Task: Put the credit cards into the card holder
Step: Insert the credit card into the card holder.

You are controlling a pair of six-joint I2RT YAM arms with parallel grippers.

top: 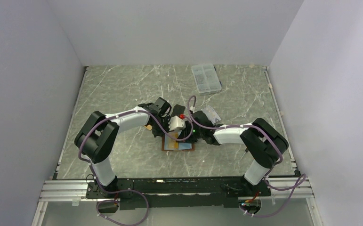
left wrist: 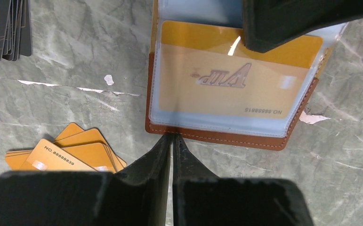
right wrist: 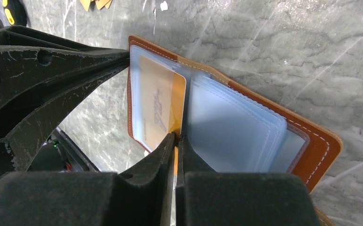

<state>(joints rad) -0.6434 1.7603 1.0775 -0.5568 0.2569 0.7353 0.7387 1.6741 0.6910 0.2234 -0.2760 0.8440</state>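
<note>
Card of stiff slick orange-tan plastic (right wrist: 160,103): right gripper (right wrist: 176,137) is pinching its edge at lower centre; left gripper (left wrist: 172,137), pressed together, is probably pinning brown leather folding card holder (right wrist: 318,150).

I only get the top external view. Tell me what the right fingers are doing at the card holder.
Observer: The right fingers are shut on an orange card, partway inside a clear pocket of the card holder.
Operator: Now the left.
Observer: The left fingers are shut on nothing, tips at the holder's leather edge.
Operator: Read the card.
Observer: It says VIP.
</note>
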